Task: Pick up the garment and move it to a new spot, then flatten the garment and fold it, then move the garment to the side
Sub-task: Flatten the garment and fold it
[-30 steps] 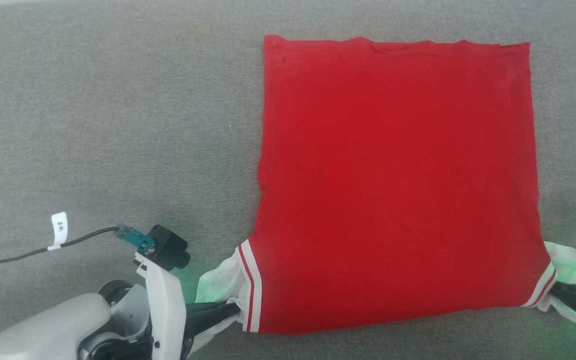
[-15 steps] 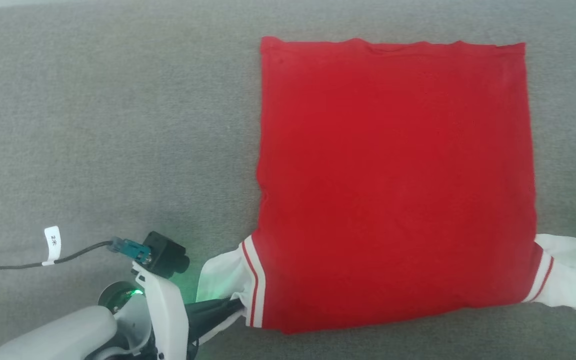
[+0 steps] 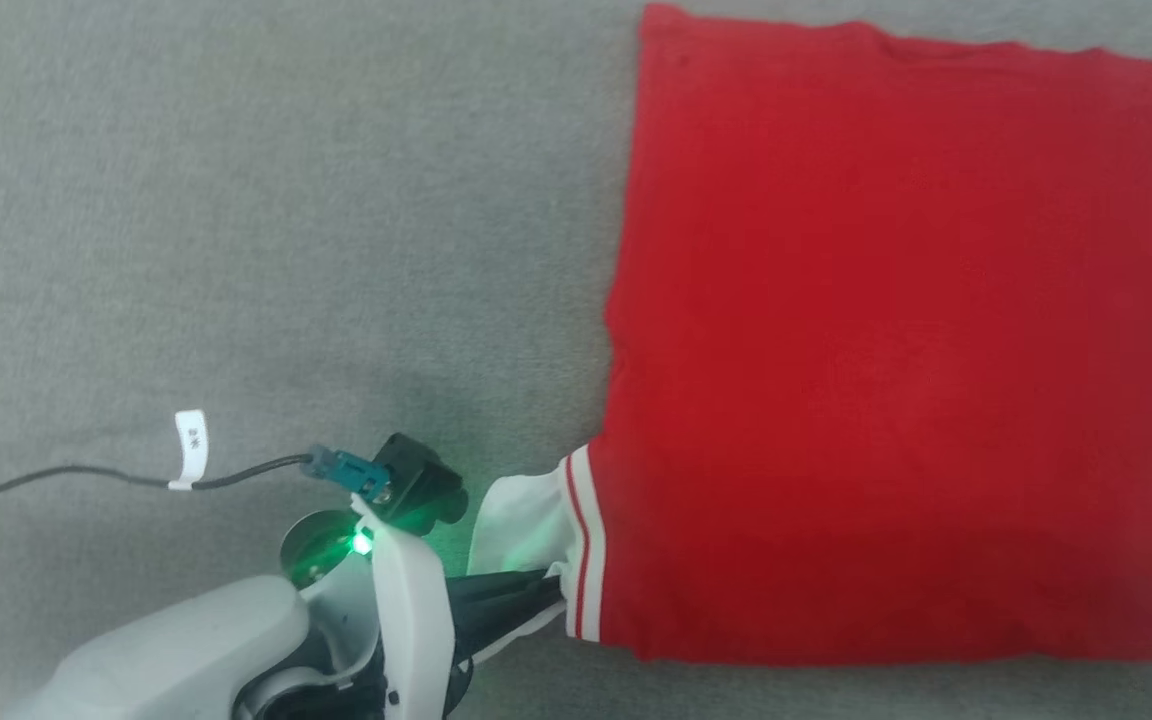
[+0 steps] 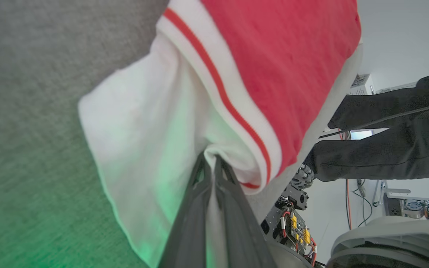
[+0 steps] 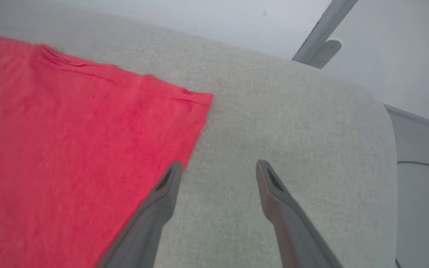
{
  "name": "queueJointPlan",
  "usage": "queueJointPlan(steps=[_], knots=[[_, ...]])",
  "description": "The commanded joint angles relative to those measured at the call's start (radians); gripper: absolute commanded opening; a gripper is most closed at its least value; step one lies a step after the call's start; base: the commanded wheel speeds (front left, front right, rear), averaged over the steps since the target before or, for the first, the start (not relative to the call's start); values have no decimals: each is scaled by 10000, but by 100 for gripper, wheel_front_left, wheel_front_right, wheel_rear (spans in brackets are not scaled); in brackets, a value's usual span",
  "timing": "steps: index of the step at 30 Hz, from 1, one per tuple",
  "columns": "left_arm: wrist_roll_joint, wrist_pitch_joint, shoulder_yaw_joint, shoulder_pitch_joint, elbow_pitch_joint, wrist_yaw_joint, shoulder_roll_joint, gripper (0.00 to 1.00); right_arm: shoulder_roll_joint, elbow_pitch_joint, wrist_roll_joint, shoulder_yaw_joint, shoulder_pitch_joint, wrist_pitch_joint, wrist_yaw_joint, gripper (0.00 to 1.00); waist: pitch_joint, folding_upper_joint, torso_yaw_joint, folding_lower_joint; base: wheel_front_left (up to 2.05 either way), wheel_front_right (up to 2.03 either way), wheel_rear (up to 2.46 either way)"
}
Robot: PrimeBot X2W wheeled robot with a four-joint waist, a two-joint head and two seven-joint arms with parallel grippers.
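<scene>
The garment (image 3: 886,350) lies spread flat on the right part of the cushion (image 3: 236,250), its near side close to the near edge. The left gripper (image 3: 548,583) is clamped on the white sleeve (image 3: 521,520) at the garment's near left corner. The right gripper (image 5: 218,169) is apart and empty over bare cushion, just beside the far right corner. Moving and flattening look nearly done — only the sleeve is bunched — while folding and putting aside are not begun.

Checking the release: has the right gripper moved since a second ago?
Yes. The right gripper left the white sleeve end of the garment and went forward along its right edge; jaws now open.
</scene>
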Motion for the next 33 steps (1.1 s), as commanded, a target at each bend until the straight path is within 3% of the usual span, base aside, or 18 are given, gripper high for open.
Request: queueJointPlan(steps=[1, 5, 11, 17, 18, 20, 21, 22, 26, 33], knots=[[53, 46, -26, -196, -4, 14, -87, 0, 131, 404, -313, 230, -615, 142, 1, 100, 404, 0, 362, 0, 0, 0, 0], [161, -9, -63, -434, 65, 22, -290, 0, 484, 2020, -1159, 1261, -2375, 402, 1, 100, 752, 0, 677, 0, 0, 0, 0], [177, -114, -108, -617, 134, 40, -319, 0, 838, 4060, -1680, 2014, -3842, 551, 1, 100, 1024, 0, 859, 0, 0, 0, 0], [124, -208, -119, -853, 147, 54, -331, 0, 1043, 4971, -1385, 2627, -4386, 437, 1, 100, 1242, 0, 874, 0, 0, 0, 0], [105, -232, -116, -893, 166, 58, -351, 0, 1082, 5087, -1314, 2732, -4408, 441, 1, 85, 1268, 0, 864, 0, 0, 0, 0], [76, -293, -118, -972, 216, 63, -389, 0, 1147, 5210, -1179, 2954, -4426, 392, 1, 41, 1283, 0, 837, 0, 0, 0, 0], [47, -323, -117, -998, 235, 63, -401, 0, 1154, 5277, -1119, 3034, -4445, 362, 1, 9, 1278, 0, 806, 0, 0, 0, 0], [23, -360, -116, -1021, 256, 63, -410, 0, 1145, 5355, -1075, 3071, -4444, 293, 1, 0, 1266, 0, 772, 0, 0, 0, 0], [-69, -615, -116, -1016, 383, 63, -380, 0, 1084, 5401, -768, 3152, -4324, -49, -1, 0, 1070, 0, 582, 0, 0, 0, 0], [-363, -1182, -149, -541, 449, 40, -119, 0, 239, 4417, 425, 3161, -2910, -399, -1, 0, 315, 0, 155, 0, 0, 0, 0]])
